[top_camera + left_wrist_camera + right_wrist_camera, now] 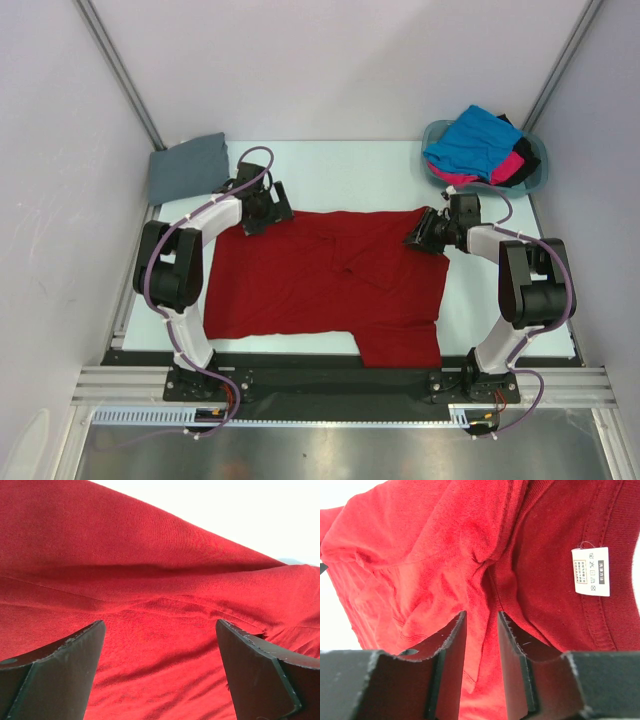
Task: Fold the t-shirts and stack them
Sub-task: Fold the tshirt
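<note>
The deep red t-shirt (320, 285) lies spread across the table with a wrinkle near its middle. My left gripper (264, 214) is at its back left corner, jaws wide open over red cloth (160, 580), holding nothing. My right gripper (420, 237) is at the back right corner, fingers slightly open and closing over the red shirt (445, 555) near the collar, where a white care label (590, 571) shows. The slate grey t-shirt (188, 166) lies folded at the back left. The bright blue (470, 140), hot pink (510, 166) and black (527, 158) t-shirts are heaped in the basket.
The teal plastic basket (437, 131) stands at the back right corner of the table. Grey walls close in the left, right and back sides. Bare table shows behind the red shirt and to its right.
</note>
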`<action>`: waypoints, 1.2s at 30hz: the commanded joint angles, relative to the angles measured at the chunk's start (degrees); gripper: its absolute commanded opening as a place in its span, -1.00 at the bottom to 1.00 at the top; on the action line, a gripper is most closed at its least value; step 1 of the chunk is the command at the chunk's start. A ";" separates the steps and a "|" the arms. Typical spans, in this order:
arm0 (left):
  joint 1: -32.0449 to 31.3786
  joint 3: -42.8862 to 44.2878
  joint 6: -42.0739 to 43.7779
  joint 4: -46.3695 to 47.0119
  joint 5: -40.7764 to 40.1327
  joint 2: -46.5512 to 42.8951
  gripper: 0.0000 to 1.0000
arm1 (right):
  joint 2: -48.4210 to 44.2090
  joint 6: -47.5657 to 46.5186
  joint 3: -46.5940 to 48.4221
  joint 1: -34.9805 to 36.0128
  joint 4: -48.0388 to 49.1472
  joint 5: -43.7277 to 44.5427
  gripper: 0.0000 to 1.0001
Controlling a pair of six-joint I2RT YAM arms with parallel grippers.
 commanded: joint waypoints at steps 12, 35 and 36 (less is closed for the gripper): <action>-0.35 2.60 1.28 -0.07 0.69 0.33 0.97 | 2.68 -0.21 1.71 0.07 2.08 -1.58 -0.30; -0.35 3.13 1.37 -0.42 0.78 0.95 0.96 | 5.32 -0.56 3.64 1.57 2.43 -3.77 -0.51; -0.35 3.13 1.37 -0.42 0.78 0.86 0.97 | 5.32 -0.74 3.73 1.65 2.17 -3.77 -0.56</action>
